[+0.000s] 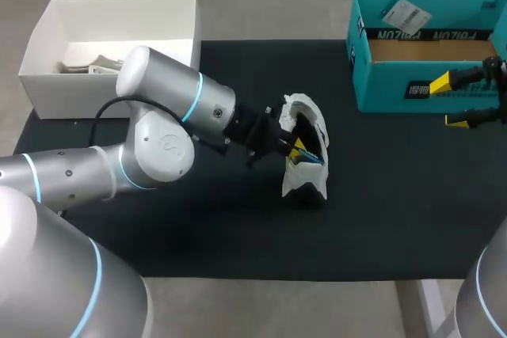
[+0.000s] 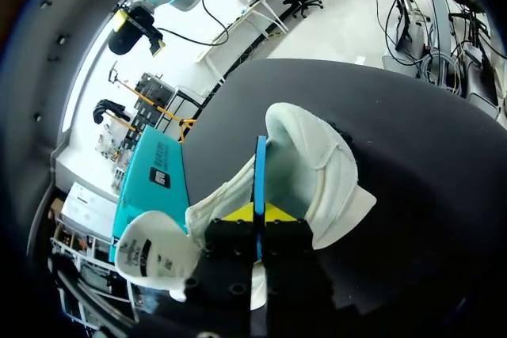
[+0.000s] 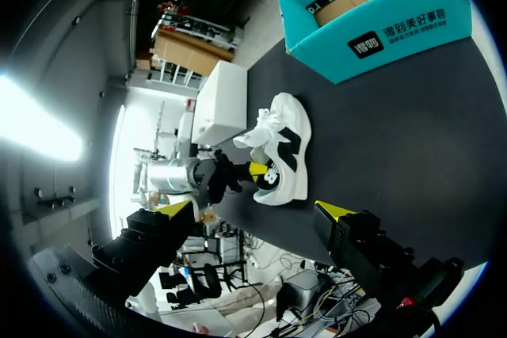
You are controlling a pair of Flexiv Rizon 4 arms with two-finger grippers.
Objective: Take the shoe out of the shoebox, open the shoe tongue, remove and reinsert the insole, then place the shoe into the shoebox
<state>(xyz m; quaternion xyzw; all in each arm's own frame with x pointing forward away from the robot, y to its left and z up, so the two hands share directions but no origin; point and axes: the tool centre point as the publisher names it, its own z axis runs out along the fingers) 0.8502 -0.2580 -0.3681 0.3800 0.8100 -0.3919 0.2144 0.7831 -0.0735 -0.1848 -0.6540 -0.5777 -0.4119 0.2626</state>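
- The shoe (image 1: 317,124) lies on the desk (image 1: 380,195) at mid frame, well apart from the open shoebox (image 1: 388,77) at upper right.
- The left fingers (image 2: 238,214) reach into the shoe's mouth and pinch the blue insole (image 2: 260,172), which stands edge-on between them.
- The right fingers (image 1: 438,83) hang spread and empty at the right edge, in front of the shoebox.
- The step in hand looks like the insole work, but I cannot tell whether the insole is coming out or going back in.
- The next move calls for sliding the insole along the shoe's length without dragging the unheld shoe. The right arm could steady it.
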